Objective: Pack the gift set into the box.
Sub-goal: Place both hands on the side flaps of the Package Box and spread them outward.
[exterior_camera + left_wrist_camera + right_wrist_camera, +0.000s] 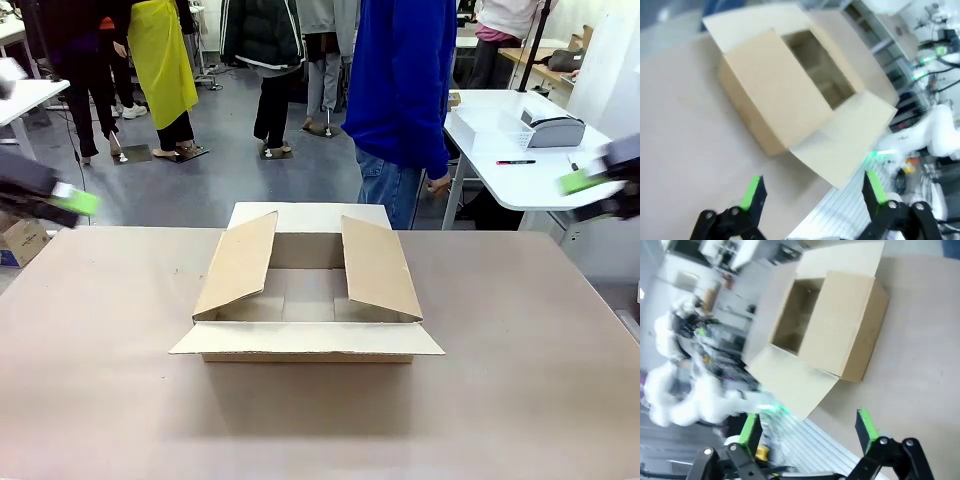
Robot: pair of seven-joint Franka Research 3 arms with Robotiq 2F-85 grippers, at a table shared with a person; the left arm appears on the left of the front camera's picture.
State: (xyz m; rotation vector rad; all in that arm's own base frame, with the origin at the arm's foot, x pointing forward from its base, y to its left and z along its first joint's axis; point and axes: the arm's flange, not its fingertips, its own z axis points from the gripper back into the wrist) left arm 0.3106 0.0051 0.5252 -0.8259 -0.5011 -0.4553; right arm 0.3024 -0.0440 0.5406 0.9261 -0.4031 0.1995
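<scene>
The box (308, 300) stands mid-desk (100, 400) with its flaps spread. The gift set is not in view. The left hand (813, 182) and right hand (806, 419) hover at the desk sides, both open and empty.

Left end effector (76, 201), right end effector (579, 181) blurred, edge-cropped.

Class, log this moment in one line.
box: open, nothing inside | left gripper: open | right gripper: open | gift set: not in view
</scene>
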